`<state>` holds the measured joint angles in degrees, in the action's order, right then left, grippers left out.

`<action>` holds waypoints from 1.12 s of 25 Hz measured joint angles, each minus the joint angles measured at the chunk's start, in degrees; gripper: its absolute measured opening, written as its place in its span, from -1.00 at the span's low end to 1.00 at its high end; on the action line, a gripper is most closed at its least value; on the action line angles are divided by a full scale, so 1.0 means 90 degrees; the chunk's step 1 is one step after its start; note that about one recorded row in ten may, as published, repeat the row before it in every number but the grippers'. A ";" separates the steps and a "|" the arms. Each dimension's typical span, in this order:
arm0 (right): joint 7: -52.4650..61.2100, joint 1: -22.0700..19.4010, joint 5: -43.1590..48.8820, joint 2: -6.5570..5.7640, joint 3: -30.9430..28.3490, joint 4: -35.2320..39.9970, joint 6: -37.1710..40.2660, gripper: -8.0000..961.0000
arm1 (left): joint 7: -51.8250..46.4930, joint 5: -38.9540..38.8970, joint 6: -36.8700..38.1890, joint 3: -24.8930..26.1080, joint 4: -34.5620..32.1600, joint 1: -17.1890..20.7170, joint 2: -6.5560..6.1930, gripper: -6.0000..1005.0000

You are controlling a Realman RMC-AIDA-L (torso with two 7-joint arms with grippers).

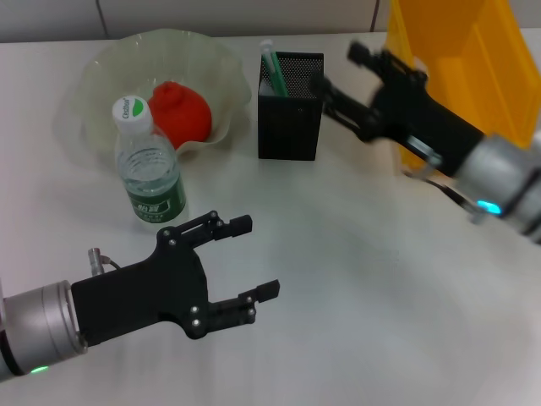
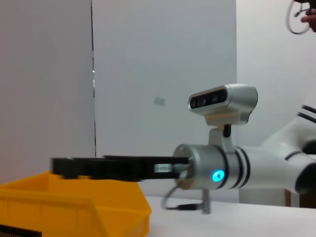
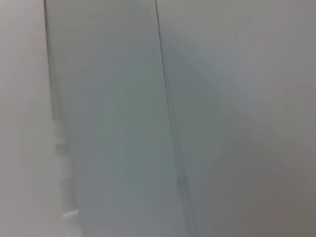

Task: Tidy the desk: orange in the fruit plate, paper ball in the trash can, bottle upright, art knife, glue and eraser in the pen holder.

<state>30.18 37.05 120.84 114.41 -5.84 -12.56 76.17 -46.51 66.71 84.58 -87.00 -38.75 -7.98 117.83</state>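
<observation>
White desk (image 1: pixel 355 254): R gripper (image 1: pixel 338 80) beside holder (image 1: pixel 290 106) at far edge, finger state unclear. L gripper (image 1: pixel 254 258), wide, empty, near edge. Bottle (image 1: pixel 150 165) upright, orange (image 1: pixel 179 112) in plate (image 1: pixel 101 76).

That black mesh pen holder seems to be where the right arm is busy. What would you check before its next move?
1. Black mesh pen holder upright: ok.
2. Right gripper beside holder rim, jaws state: cannot tell.
3. Green-handled tool inside holder: ok.
4. Orange fruit in translucent ruffled plate: ok.
5. Clear plastic bottle with green label upright: ok.
6. Left gripper open, away from bottle: ok.
</observation>
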 joint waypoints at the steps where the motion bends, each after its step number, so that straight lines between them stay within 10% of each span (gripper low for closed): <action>1: 0.0538 -0.0055 0.0421 -0.0098 0.0016 0.0259 0.0249 0.53 | 0.0000 0.0063 0.0011 0.0017 0.0001 0.0002 -0.0023 0.56; 4: 0.1900 -0.0225 0.2007 -0.0086 0.0059 0.1725 0.1564 0.59 | -0.0001 0.0119 0.0016 0.0030 0.0002 0.0002 -0.0039 0.56; 9: 0.1933 -0.0492 0.3114 0.0362 0.0564 0.3411 0.3152 0.69 | -0.0010 0.0488 -0.0068 0.0272 0.0079 -0.0054 -0.0058 0.56; 28: 0.1440 -0.0582 0.3120 0.0540 0.1054 0.3363 0.2981 0.75 | -0.0203 0.0907 0.0066 0.0505 0.0084 -0.0207 -0.0072 0.56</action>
<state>43.14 31.81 148.91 119.27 3.65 17.70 103.00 -48.34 74.88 85.17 -82.46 -37.99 -9.84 117.18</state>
